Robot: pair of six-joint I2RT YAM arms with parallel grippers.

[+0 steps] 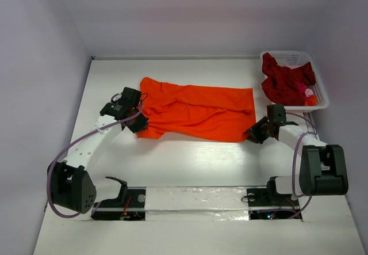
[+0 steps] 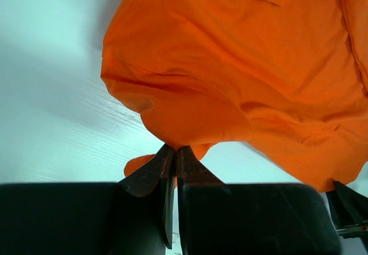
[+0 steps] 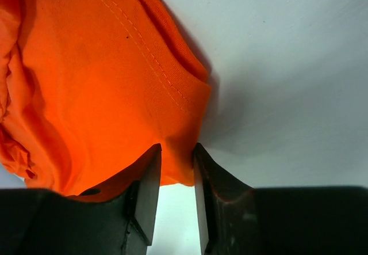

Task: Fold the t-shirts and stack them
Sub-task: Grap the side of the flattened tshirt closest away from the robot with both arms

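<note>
A bright orange cloth t-shirt [image 1: 198, 112] lies spread across the white surface [image 1: 190, 163], left tool [image 2: 174, 149] clenched on its left edge, right tool [image 3: 177, 149] part-open around the hem corner, which it should pinch fully before lifting.

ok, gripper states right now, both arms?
Left gripper: shut, pinching an edge of the orange t-shirt.
Right gripper: open, jaws narrowly apart astride the same shirt's hem corner, not clamped on it.
</note>
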